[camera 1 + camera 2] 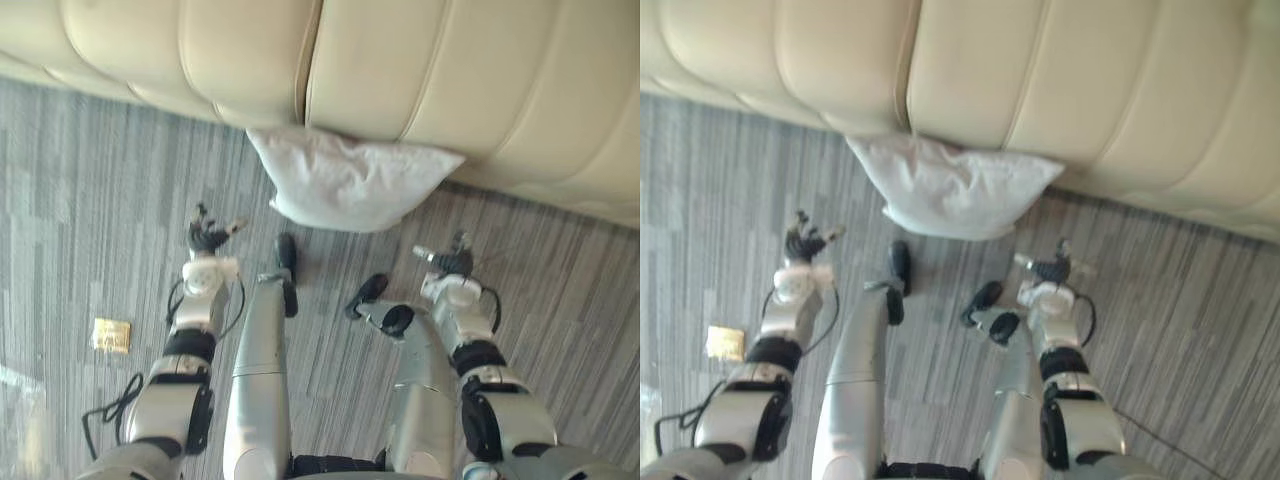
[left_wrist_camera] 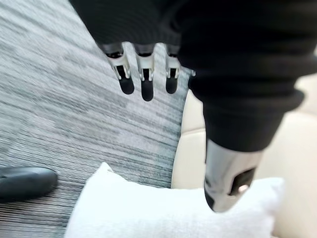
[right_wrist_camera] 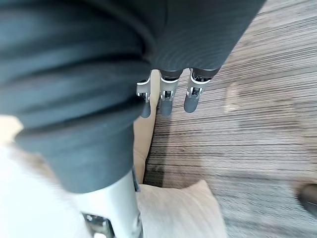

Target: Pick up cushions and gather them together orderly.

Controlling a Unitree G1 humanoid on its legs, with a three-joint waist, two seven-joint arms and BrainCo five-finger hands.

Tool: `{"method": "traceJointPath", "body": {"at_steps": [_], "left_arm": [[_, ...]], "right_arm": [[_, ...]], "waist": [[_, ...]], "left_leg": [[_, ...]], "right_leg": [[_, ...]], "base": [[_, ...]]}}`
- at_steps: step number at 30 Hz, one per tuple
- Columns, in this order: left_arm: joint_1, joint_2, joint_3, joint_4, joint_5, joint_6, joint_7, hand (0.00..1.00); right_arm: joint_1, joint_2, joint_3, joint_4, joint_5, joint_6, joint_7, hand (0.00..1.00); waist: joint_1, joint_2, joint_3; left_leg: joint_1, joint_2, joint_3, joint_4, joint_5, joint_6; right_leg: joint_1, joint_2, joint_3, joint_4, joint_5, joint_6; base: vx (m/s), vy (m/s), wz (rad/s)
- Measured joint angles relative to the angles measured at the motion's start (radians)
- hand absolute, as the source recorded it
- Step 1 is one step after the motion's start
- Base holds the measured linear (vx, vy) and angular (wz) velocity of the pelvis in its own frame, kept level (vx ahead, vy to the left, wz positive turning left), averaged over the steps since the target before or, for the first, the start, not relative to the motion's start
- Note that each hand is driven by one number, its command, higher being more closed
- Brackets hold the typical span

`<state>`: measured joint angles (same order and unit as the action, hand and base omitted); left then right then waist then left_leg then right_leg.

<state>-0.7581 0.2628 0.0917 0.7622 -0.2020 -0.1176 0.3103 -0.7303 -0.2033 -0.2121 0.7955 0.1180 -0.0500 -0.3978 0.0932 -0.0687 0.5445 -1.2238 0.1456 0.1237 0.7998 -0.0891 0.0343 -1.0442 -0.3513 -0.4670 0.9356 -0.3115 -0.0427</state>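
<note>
We see one white cushion (image 1: 350, 180) lying on the grey striped carpet (image 1: 90, 200), at the carpet's far edge where it meets the cream sofa (image 1: 450, 80). The cushion's back edge touches the sofa's front, just under the seam between two of its padded sections, and one corner points towards the robot's right.

Our left hand (image 1: 208, 238) hangs over the carpet near the cushion's left corner, apart from it. Its fingers (image 2: 143, 84) are straight and spread, the thumb stands away from them, and it holds nothing. In the left wrist view the cushion lies past the thumb, against the sofa.

Our right hand (image 1: 450, 262) hangs above the carpet near the cushion's right corner, also clear of it. Its fingers (image 3: 166, 99) are likewise straight and relaxed, with nothing in them. The cushion sits between the two hands and a little beyond them.

A small yellowish square (image 1: 111, 335) lies flat on the carpet well off to our left.
</note>
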Motion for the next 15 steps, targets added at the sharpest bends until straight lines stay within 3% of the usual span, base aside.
{"method": "traceJointPath", "body": {"at_steps": [7, 12, 13, 15], "left_arm": [[-0.169, -0.001, -0.065, -0.014, 0.001, -0.003, 0.031, 0.0], [-0.254, -0.022, -0.091, -0.038, 0.002, -0.003, 0.051, 0.0], [-0.274, -0.044, -0.091, -0.039, 0.001, -0.003, 0.06, 1.0], [-0.288, -0.055, -0.091, -0.04, 0.001, -0.002, 0.073, 1.0]], "right_arm": [[-0.158, -0.044, -0.015, -0.032, 0.009, 0.0, -0.039, 0.0], [-0.264, -0.028, 0.049, -0.033, 0.04, -0.002, -0.046, 0.0], [-0.286, -0.011, 0.069, -0.033, 0.041, -0.002, -0.047, 1.0], [-0.312, 0.024, 0.081, -0.033, 0.044, -0.002, -0.055, 1.0]], "waist": [[-0.026, -0.001, 0.002], [-0.034, -0.001, 0.002], [-0.034, -0.001, 0.002], [-0.035, -0.001, 0.002]], "left_leg": [[-0.118, 0.001, 0.001, 0.025, 0.001, 0.0], [-0.183, 0.008, 0.001, 0.044, 0.005, -0.002], [-0.194, 0.009, 0.001, 0.052, 0.005, -0.002], [-0.197, 0.012, 0.001, 0.06, 0.005, -0.002]], "right_leg": [[-0.128, -0.013, 0.013, 0.043, -0.007, -0.01], [-0.199, -0.013, 0.022, 0.067, -0.008, -0.012], [-0.212, -0.013, 0.027, 0.076, -0.009, -0.013], [-0.215, -0.013, 0.03, 0.083, -0.009, -0.014]], "base": [[-0.02, 0.003, -0.01], [-0.07, 0.02, -0.05], [-0.07, 0.017, -0.03], [-0.07, 0.014, -0.03]]}}
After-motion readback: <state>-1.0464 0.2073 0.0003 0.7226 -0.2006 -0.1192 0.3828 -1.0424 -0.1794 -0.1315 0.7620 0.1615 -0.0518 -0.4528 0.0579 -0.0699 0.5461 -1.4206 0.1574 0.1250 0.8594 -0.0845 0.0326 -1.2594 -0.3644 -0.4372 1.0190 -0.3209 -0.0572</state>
